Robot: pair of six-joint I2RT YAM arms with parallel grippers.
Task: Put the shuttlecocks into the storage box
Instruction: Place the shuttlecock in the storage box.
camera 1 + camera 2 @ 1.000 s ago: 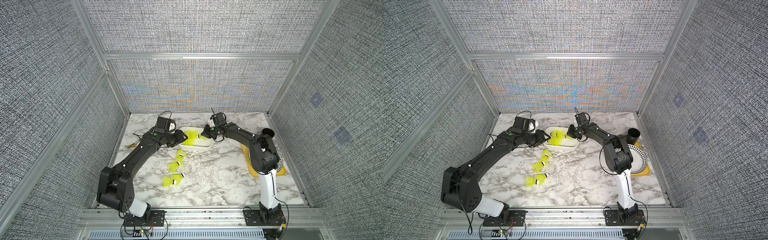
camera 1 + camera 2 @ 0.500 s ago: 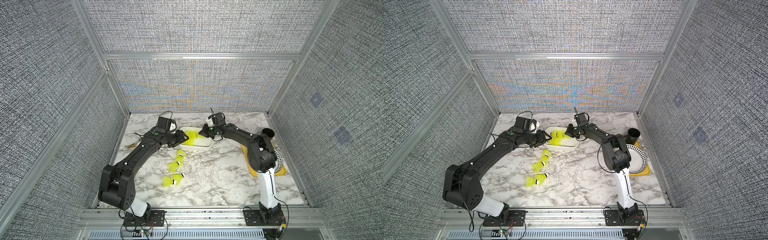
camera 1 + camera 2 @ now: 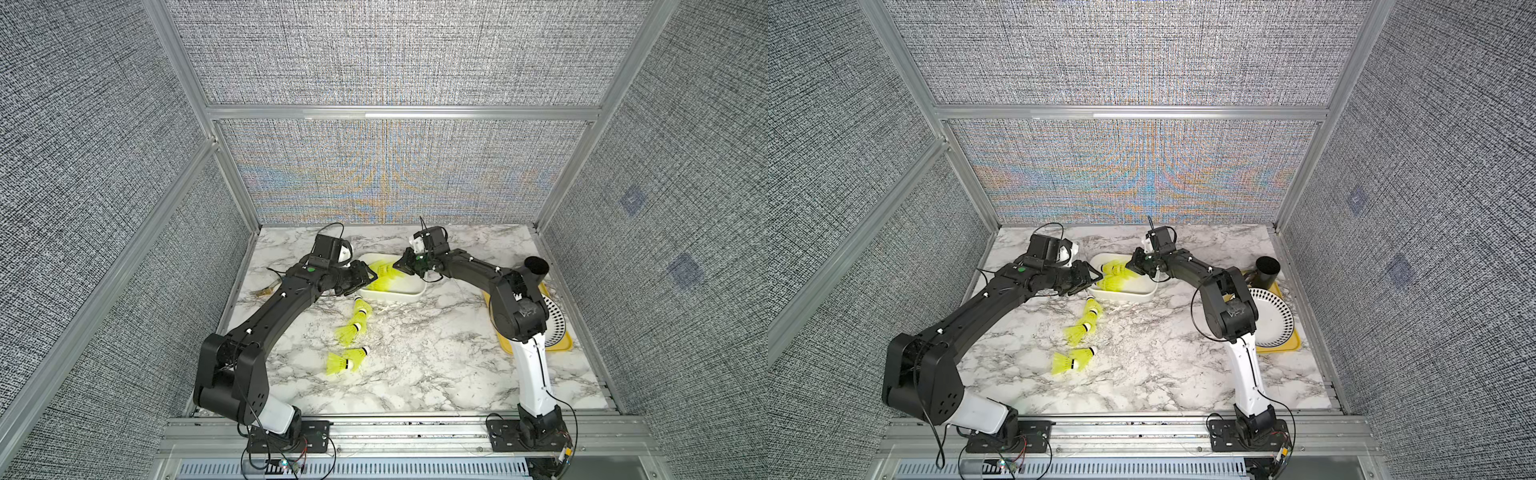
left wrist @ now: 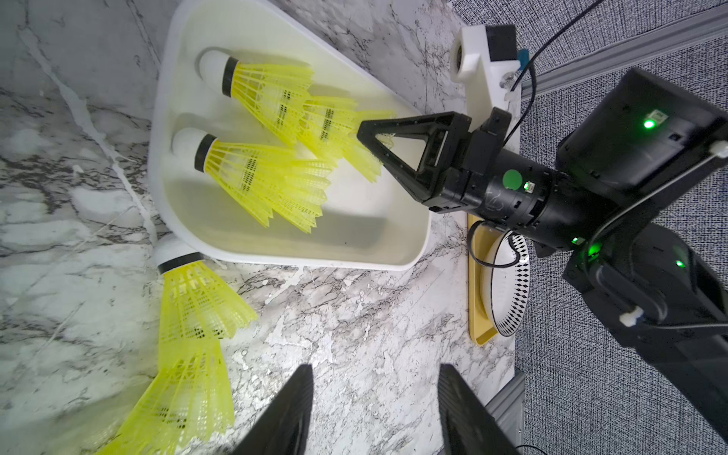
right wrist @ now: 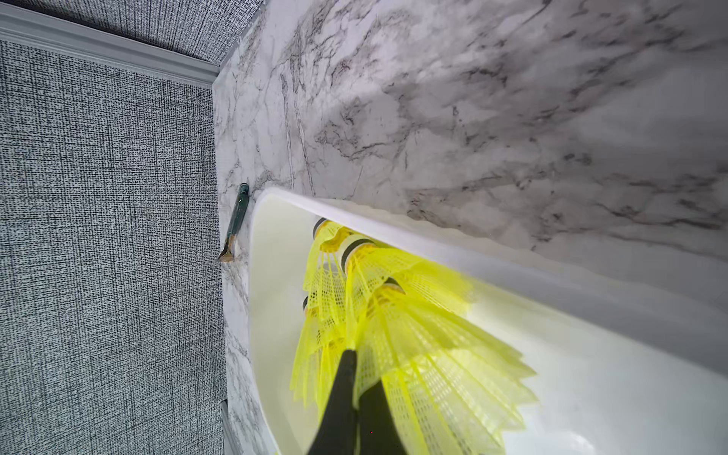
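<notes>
Toward twelve o'clock in both top views sits the storage box [image 3: 411, 291], with several shuttlecocks [image 3: 348, 331] loose at its seven. Left wrist: left gripper [image 4: 374, 413] apart, empty. Right wrist: right gripper [image 5: 350, 354] pinched together, apparently on a shuttlecock [image 5: 394, 272] skirt over the box. The skirt looks featherlight and springy, so it wants a gentle grip.

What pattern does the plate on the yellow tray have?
The plate is white with black diamonds ringing its rim; clearest in a top view.

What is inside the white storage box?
Neon yellow shuttlecocks lie in the storage box, nested in stacks; in the left wrist view two white caps show. The shut right gripper pinches one skirt. Overlapping skirts hide the exact count.
</notes>
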